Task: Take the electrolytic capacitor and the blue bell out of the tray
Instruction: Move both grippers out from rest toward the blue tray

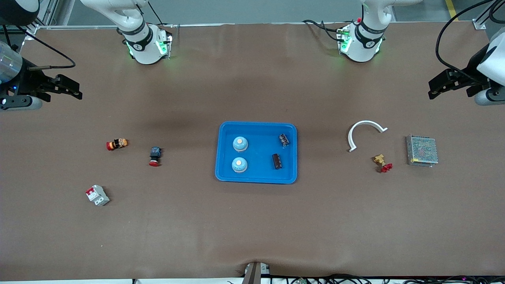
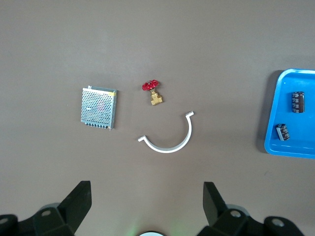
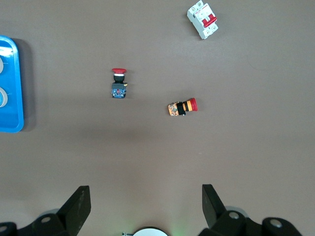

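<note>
A blue tray (image 1: 256, 124) lies at the middle of the table. In it stand two light-blue dome bells (image 1: 240, 143) (image 1: 239, 164) and lie two dark capacitors (image 1: 284, 139) (image 1: 277, 161). The capacitors (image 2: 298, 102) (image 2: 282, 132) also show in the left wrist view, on the tray (image 2: 271, 140). The tray's edge (image 3: 12, 88) shows in the right wrist view. My left gripper (image 1: 434, 90) (image 2: 146, 189) is open and empty, high over the left arm's end of the table. My right gripper (image 1: 77, 90) (image 3: 146, 192) is open and empty, high over the right arm's end.
Toward the left arm's end lie a white curved piece (image 1: 366, 122), a brass valve with a red handle (image 1: 382, 162) and a metal mesh box (image 1: 421, 150). Toward the right arm's end lie a red push button (image 1: 154, 156), an orange button (image 1: 116, 144) and a white breaker (image 1: 97, 195).
</note>
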{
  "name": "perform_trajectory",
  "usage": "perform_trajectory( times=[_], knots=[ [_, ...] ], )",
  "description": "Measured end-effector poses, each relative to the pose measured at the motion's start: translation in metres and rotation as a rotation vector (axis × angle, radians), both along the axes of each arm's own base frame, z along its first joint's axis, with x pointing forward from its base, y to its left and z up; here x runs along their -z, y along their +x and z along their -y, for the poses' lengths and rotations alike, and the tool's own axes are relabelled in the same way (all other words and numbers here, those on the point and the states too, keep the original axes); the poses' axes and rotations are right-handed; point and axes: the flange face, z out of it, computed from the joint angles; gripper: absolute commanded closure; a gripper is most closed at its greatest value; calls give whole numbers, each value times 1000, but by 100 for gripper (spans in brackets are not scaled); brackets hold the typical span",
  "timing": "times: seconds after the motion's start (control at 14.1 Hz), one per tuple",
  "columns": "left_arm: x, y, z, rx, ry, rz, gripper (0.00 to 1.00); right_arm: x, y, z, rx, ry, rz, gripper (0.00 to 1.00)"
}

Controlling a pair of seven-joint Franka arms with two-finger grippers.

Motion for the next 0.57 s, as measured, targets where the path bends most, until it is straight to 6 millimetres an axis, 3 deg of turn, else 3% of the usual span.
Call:
perform_trajectory(
  times=[0.57],
  knots=[
    [41,17,33,-38,7,-69,0,0,1,-4,-6,1,6,0]
  ],
)
